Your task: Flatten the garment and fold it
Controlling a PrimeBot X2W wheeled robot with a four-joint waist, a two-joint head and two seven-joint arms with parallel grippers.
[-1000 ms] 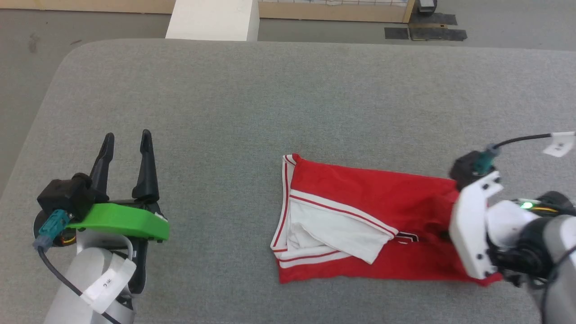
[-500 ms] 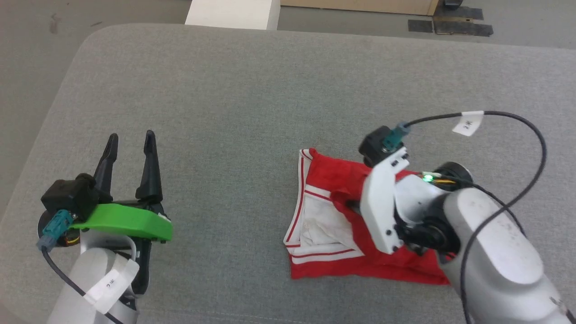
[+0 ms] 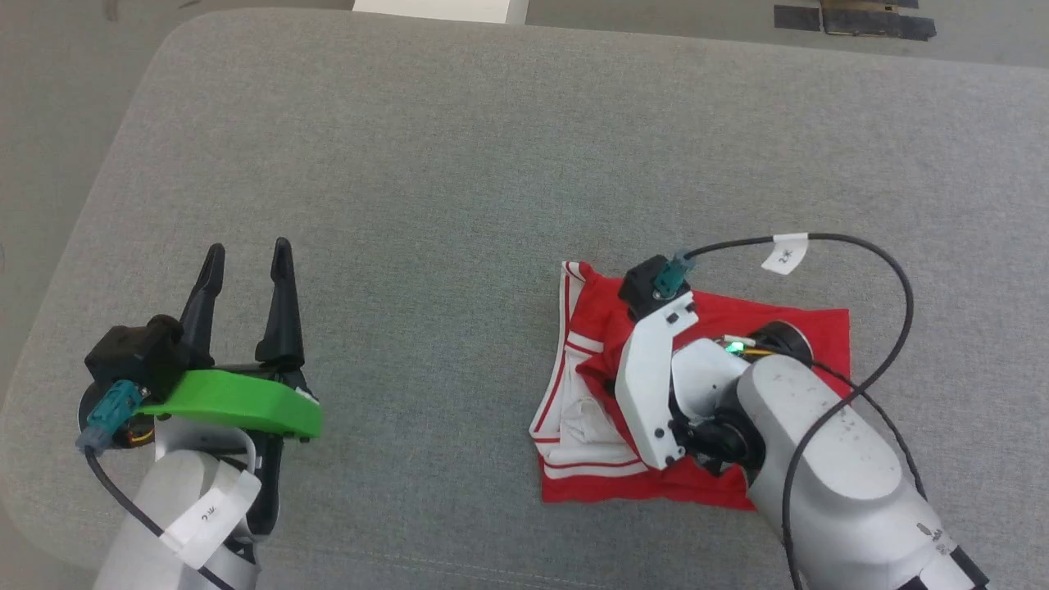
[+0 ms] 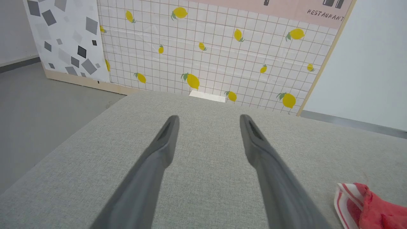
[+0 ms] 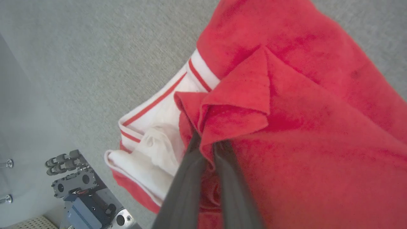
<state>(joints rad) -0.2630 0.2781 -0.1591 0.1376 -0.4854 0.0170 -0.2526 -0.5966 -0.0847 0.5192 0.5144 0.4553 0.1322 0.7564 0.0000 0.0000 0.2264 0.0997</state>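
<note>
The garment [image 3: 807,332], bright red with white panels and striped trim, lies on the grey cloth-covered table [image 3: 492,164] right of centre, its right part folded over to the left. My right wrist [image 3: 656,385] hangs over its middle and hides the fingers. In the right wrist view my right gripper [image 5: 206,144] is shut on a red fold of the garment [image 5: 318,111], held above the white panel [image 5: 159,111]. My left gripper [image 3: 248,247] stands open and empty over bare table far to the left. In the left wrist view the left gripper [image 4: 209,118] is open, and a corner of the garment [image 4: 365,203] shows at lower right.
The table's rounded far-left corner [image 3: 176,33] and left edge lie near my left arm, with grey floor beyond. A white block [image 3: 442,8] stands past the far edge. A lemon-patterned wall panel [image 4: 206,47] is behind the table. My right arm's cable [image 3: 893,279] loops above the garment.
My right gripper has carried the garment's right end leftward over the rest, making the cloth much shorter. The head camera has tilted down. My left arm has stayed put.
</note>
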